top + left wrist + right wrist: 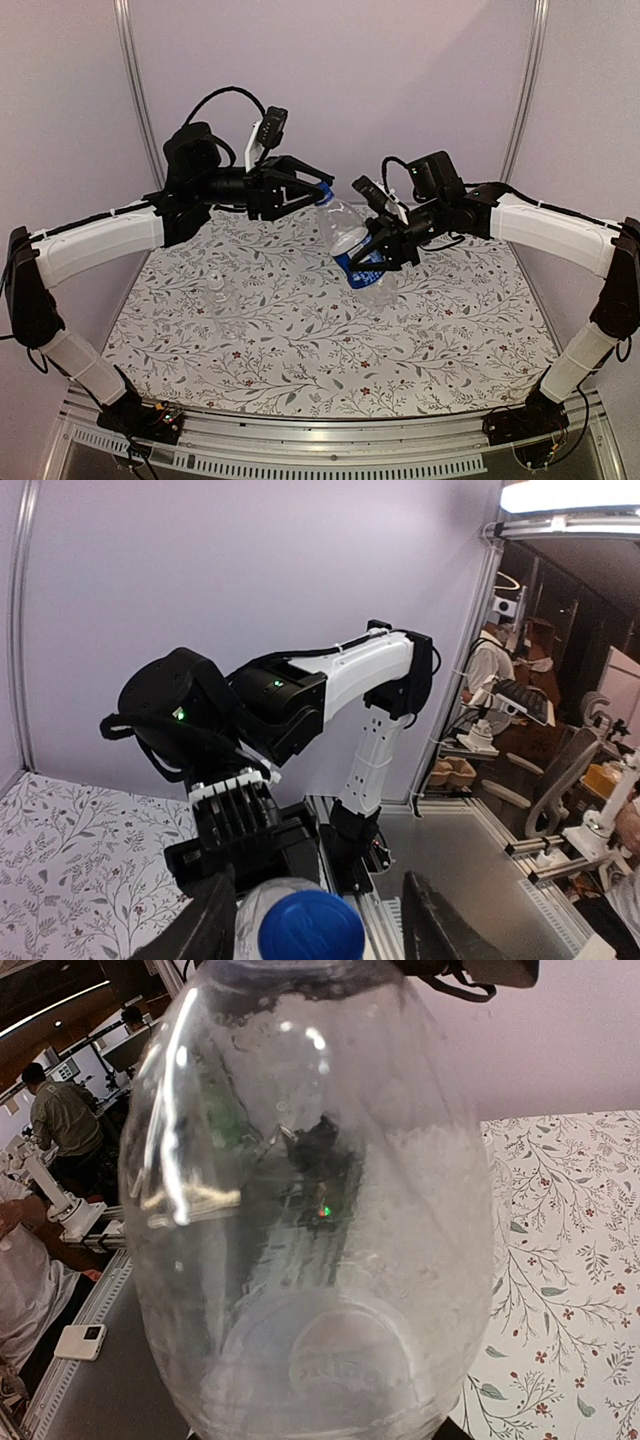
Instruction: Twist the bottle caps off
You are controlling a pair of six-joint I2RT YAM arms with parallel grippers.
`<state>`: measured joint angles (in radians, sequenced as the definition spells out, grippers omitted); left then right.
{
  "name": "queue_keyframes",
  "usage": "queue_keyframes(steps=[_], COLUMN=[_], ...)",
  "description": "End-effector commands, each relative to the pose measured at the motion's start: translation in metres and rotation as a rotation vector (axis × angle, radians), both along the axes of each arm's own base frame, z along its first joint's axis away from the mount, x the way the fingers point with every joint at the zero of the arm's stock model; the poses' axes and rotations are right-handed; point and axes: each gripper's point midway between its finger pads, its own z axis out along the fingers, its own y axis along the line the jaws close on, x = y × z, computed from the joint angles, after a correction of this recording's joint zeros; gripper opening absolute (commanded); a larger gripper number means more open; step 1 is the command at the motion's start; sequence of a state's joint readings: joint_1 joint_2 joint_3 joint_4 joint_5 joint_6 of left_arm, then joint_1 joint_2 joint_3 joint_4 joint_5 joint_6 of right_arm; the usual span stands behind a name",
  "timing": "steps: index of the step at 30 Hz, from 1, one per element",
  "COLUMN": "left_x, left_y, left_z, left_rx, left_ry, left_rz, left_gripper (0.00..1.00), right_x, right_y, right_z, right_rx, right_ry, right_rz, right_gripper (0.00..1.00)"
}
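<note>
Floral tablecloth (pixel 300 340) below; right gripper (pixel 378 255) clamps the thin, crushable bottle (pixel 340 222), left gripper (pixel 320 192) gapes astride its blue cap (pixel 310 932) (pinch the rim).

Clear taller bottle (pixel 352 250), blue-and-white label band, raised off the tabletop (pixel 450 330), tilted with neck up and to the left, bright blue cap (pixel 323 193) seated on neck, unlabelled shorter bottle (pixel 222 298), near see-through, upright on tabletop left of centre, pale cap (pixel 217 279) indistinct.
</note>
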<state>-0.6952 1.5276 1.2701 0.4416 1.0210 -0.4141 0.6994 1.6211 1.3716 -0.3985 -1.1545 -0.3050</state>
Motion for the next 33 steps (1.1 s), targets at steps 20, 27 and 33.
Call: queue_keyframes(steps=[20, 27, 33], left_x=[0.004, 0.024, 0.054], left_y=[0.002, 0.008, 0.014], left_z=[-0.001, -0.004, -0.014], left_rx=[-0.021, 0.007, 0.064], left_ry=[-0.01, 0.054, 0.223], left_rz=[0.018, 0.223, 0.571], left_gripper=[0.27, 0.1, 0.06], right_x=[0.007, 0.026, 0.038], right_y=[0.002, 0.004, 0.005], right_z=[-0.002, -0.01, -0.014], right_rx=[-0.016, -0.076, -0.106], right_ry=[-0.029, -0.063, -0.081], right_rz=[-0.031, -0.14, -0.2], right_gripper=[0.37, 0.36, 0.35])
